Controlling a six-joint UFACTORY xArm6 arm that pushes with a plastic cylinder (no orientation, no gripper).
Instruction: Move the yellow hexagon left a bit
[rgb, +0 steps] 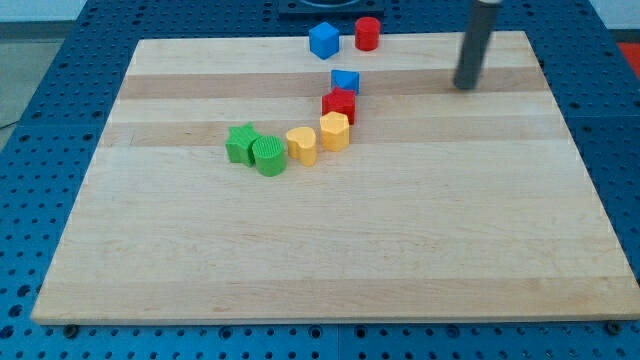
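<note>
Eight blocks curve across a wooden board (330, 260), my tip to their right.

From the view's left: green star (241, 143) touching green cylinder (269, 156), yellow heart (302, 145), then the yellow hexagon (335, 130) near the board's middle, against the red block (340, 104). Above sit a blue block (345, 81), blue cube (324, 40) and red cylinder (368, 33). My tip (465, 86), a bare rod without jaws, touches nothing, well right of the hexagon.

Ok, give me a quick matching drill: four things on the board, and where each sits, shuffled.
Things:
1. red cylinder
2. yellow hexagon
3. green star
4. my tip

Places:
A. leftmost of the cluster
B. far right, apart from all blocks
C. top edge, right of the blue cube
D. just below the red block

Pairs: 1-C, 2-D, 3-A, 4-B
</note>
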